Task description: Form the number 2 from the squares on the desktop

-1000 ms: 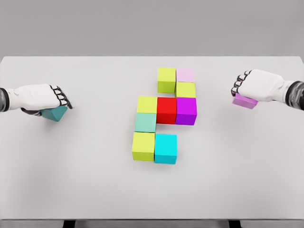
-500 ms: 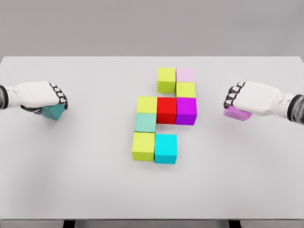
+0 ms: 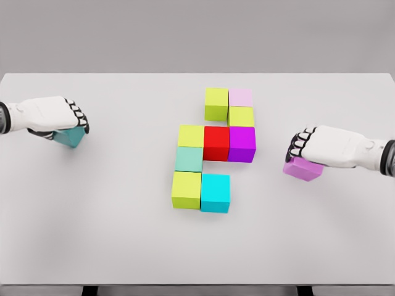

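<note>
Nine cubes are sitting joined in the middle of the table (image 3: 123,246); the figure is reading as a partial 2.

Top row: yellow-green cube (image 3: 216,103) touching pale pink cube (image 3: 241,97). Under the pink one, a second yellow-green cube (image 3: 241,116), forming the right-hand drop. Middle row, left to right and all touching: yellow cube (image 3: 191,135), red cube (image 3: 216,143), purple cube (image 3: 242,143). Below the yellow one, mint cube (image 3: 189,159), then the lime cube (image 3: 186,189), with the cyan cube (image 3: 215,192) touching its right side.

Judging gaps: the bottom row is running two wide against three in the middle, and the top row is also two wide. So one spot right of cyan and one left of the top yellow-green cube are looking unfilled.

I am holding both missing pieces. My right hand (image 3: 324,147) is clamping down over a violet cube (image 3: 301,169), fingers curled on its top, right of the figure and roughly level with the mint cube, near the open bottom-right spot but apart from it. My left hand (image 3: 52,116) is closing on a teal cube (image 3: 69,136), well apart at the table's left side.

Remaining, as I judge it: placing these two cubes.
</note>
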`<state>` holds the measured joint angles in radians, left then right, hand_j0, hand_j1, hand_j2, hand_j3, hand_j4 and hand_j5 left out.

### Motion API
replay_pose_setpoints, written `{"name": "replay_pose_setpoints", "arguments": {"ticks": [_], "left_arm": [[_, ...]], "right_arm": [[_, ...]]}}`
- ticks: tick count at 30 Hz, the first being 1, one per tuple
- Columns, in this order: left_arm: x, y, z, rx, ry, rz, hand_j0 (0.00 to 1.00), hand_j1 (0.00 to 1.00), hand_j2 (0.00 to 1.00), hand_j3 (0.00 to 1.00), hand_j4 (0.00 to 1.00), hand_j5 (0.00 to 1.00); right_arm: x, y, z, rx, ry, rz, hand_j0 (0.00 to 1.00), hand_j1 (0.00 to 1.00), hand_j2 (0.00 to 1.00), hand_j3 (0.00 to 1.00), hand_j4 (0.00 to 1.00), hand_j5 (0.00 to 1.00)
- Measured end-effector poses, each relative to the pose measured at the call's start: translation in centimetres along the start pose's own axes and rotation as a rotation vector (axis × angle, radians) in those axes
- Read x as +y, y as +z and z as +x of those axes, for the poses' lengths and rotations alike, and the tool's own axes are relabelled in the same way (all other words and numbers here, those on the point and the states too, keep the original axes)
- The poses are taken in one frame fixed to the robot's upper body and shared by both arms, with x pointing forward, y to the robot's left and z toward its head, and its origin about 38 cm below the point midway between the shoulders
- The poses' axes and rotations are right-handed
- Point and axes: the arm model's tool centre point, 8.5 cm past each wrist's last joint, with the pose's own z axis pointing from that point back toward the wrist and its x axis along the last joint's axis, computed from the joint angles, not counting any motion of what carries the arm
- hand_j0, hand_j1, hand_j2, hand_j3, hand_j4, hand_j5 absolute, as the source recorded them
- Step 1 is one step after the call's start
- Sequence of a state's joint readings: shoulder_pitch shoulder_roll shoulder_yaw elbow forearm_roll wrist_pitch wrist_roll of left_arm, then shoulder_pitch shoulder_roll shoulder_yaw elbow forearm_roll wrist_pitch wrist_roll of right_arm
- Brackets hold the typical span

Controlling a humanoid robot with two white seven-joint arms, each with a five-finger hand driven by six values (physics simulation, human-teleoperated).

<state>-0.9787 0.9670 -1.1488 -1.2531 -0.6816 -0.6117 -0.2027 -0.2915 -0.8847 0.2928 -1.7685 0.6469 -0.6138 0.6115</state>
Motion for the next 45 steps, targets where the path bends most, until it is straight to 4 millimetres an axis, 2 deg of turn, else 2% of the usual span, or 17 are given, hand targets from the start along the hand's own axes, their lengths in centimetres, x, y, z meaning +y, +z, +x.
{"name": "replay_pose_setpoints", "arguments": {"ticks": [12, 26, 40, 42, 43, 44, 45], "left_arm": [[2.4, -1.5, -0.2, -0.009, -0.017, 0.047, 0.68, 0.68, 0.68, 0.68, 0.68, 0.68], [4.9, -2.8, -0.9, -0.002, -0.031, 0.090, 0.68, 0.68, 0.68, 0.68, 0.68, 0.68], [8.0, -4.3, -0.9, -0.011, -0.048, 0.144, 0.68, 0.68, 0.68, 0.68, 0.68, 0.68], [8.5, -4.7, -0.9, -0.013, -0.050, 0.153, 0.68, 0.68, 0.68, 0.68, 0.68, 0.68], [8.9, -4.8, -0.9, -0.013, -0.053, 0.158, 0.68, 0.68, 0.68, 0.68, 0.68, 0.68], [9.1, -4.9, -0.9, -0.014, -0.053, 0.161, 0.68, 0.68, 0.68, 0.68, 0.68, 0.68], [9.3, -5.1, -0.8, -0.017, -0.053, 0.164, 0.68, 0.68, 0.68, 0.68, 0.68, 0.68]], "right_arm": [[1.7, 0.0, 1.8, -0.098, -0.153, -0.037, 0.64, 0.64, 0.64, 0.64, 0.64, 0.64], [1.9, -0.3, 3.2, -0.183, -0.284, -0.108, 0.64, 0.64, 0.64, 0.64, 0.64, 0.64], [2.0, -1.9, 4.7, -0.233, -0.328, -0.147, 0.64, 0.64, 0.64, 0.64, 0.64, 0.64], [2.0, -2.0, 4.8, -0.237, -0.330, -0.146, 0.72, 0.72, 0.72, 0.72, 0.72, 0.72], [2.0, -2.0, 4.8, -0.238, -0.331, -0.146, 0.87, 0.87, 0.87, 0.87, 0.87, 0.87], [2.1, -2.0, 4.8, -0.238, -0.330, -0.146, 0.96, 0.96, 0.96, 0.96, 0.96, 0.96], [2.1, -2.0, 4.8, -0.238, -0.330, -0.145, 0.99, 0.99, 0.99, 0.99, 0.99, 0.99]]}}
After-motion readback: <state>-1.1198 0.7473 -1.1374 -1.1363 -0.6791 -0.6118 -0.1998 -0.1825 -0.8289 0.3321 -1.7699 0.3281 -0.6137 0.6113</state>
